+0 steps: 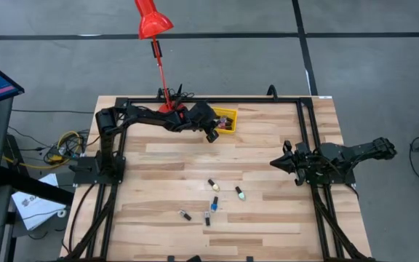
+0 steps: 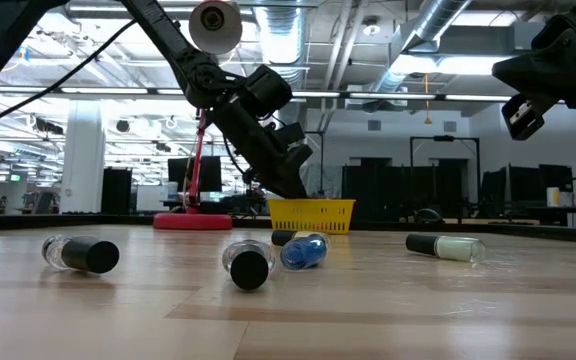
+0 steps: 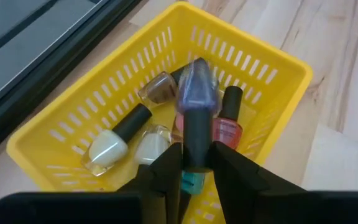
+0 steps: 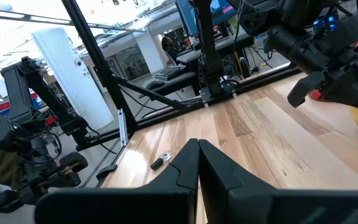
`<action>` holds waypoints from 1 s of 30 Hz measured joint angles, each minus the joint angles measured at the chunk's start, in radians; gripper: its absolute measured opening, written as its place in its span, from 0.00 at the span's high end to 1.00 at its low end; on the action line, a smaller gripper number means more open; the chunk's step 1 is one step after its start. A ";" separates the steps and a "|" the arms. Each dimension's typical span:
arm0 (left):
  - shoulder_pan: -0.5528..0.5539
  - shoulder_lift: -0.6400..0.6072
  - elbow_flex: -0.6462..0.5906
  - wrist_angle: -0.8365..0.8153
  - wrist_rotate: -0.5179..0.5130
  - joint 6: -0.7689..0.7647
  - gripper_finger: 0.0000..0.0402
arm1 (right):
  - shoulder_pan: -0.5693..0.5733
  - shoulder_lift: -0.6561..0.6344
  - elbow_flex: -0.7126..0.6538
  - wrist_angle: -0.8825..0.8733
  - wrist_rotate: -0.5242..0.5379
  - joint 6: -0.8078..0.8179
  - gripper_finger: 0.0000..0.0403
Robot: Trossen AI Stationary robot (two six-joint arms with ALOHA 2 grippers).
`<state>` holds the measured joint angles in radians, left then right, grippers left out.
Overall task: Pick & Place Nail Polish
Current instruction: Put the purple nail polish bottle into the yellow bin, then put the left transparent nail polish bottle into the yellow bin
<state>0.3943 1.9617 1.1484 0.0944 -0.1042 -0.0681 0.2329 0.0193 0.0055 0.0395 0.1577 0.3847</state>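
While the high view shows the left claw [image 1: 213, 135] only as a dark shape at the edge of the yellow basket [image 1: 228, 114] near the far rim of the desk [image 1: 268, 218], the left wrist view looks straight into that basket. There the claw's two fingers [image 3: 166, 171] pinch the dark cap of a purple bottle [image 3: 196, 84], which points into the basket, above the bottles already lying inside: a pale cream one [image 3: 107, 149], a clear one [image 3: 151, 143], a brownish one [image 3: 157, 90], a pink-red one [image 3: 227, 127] and a teal one [image 3: 191, 182] partly hidden behind the fingers. Whether the purple bottle touches those beneath it I cannot tell.

From above, the loose nail polish shows as specks on the near half of the desk: four or five small bottles, among them a blue one [image 1: 214, 204] and a pale green one [image 1: 239, 193]. The low view gives them shape: a clear bottle [image 2: 80, 253] lying with its black cap toward the camera side, another black-capped one [image 2: 248, 265], the blue bottle [image 2: 303, 251] just beside it, and a pale green bottle [image 2: 446, 246] well apart to the side, all on their sides.

The right claw [image 1: 276, 163] hangs over the right side of the desk; its own wrist view shows the fingers [image 4: 185, 168] pressed together, holding nothing.
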 joint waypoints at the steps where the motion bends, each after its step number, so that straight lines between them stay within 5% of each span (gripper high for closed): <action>1: 0.000 0.000 0.000 0.000 -0.001 0.000 0.78 | 0.000 0.000 0.000 0.000 0.000 0.000 1.00; 9: -0.002 -0.018 0.000 -0.015 0.005 0.003 0.72 | 0.000 0.000 0.000 0.000 0.000 0.000 1.00; 15: -0.077 -0.205 0.002 -0.105 0.029 0.033 0.66 | 0.000 0.000 0.000 0.000 0.000 0.000 1.00; 22: -0.298 -0.453 -0.001 -0.397 0.157 0.196 0.54 | 0.000 0.000 0.000 0.000 0.000 0.000 1.00; 30: -0.614 -0.608 -0.165 -0.404 0.159 0.197 0.41 | 0.000 0.000 0.000 0.000 0.000 0.000 1.00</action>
<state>-0.2195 1.3537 0.9832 -0.3100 0.0551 0.1288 0.2331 0.0193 0.0055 0.0391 0.1574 0.3843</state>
